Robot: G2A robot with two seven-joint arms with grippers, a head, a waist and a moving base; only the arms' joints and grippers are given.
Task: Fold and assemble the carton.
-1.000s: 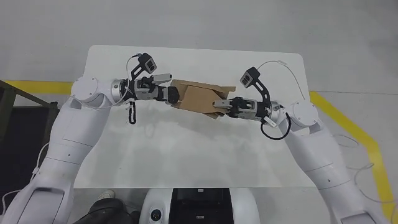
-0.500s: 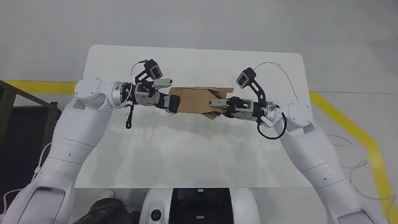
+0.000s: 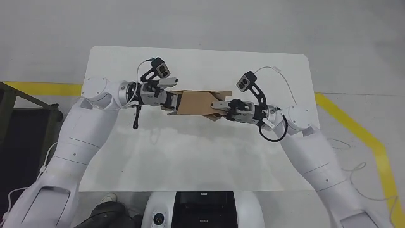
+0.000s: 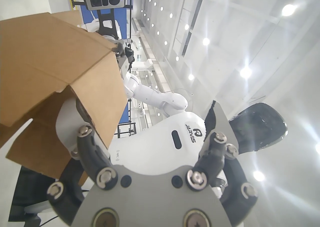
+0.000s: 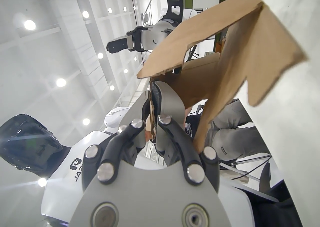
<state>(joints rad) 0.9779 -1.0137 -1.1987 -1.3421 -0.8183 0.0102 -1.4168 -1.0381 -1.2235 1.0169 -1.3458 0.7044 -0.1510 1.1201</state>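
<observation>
Right jaws: clamped on a flap edge of the carton [image 3: 196,102].
Left jaws: spread wide, one finger [image 4: 66,123] tucked under the opposite end.
Carton: between both arms, over the bench [image 3: 190,158], part-opened.
Handling: I judge it light, stiff board that creases easily; grip near the fold lines.

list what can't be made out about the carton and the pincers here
- Left wrist view: one finger of the left pincer lies behind a flap of the carton, so its tip and contact are hidden.
- Top view: whether the carton clears the table; the camera looks straight down.
- Top view: finger positions of the right pincer, too small.
- Right wrist view: the carton's far end, covered by its near flaps.
</observation>
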